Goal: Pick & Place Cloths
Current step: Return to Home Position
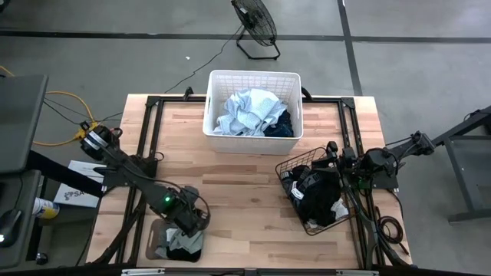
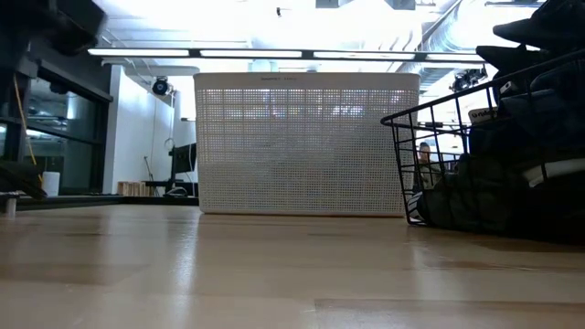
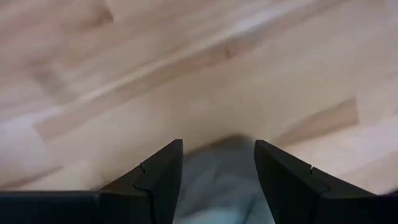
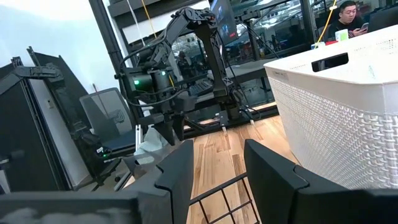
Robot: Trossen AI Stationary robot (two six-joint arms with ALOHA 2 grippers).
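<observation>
At the desk's point(image 1: 245, 184) front-left edge, the left claw point(image 3: 217, 146) hangs about half open and holds nothing, with a pale grey-blue cloth heap point(image 1: 182, 244) just beneath it. Light blue cloths point(image 1: 247, 113) fill the white basket point(image 1: 253, 74) at the back. The right claw point(image 4: 217, 149), also partly open and empty, is over the rim of the wire basket point(image 1: 288, 165), which holds dark cloths point(image 1: 318, 195).

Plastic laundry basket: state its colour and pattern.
The laundry basket is white, its wall a fine perforated grid; the low view shows it best.
</observation>
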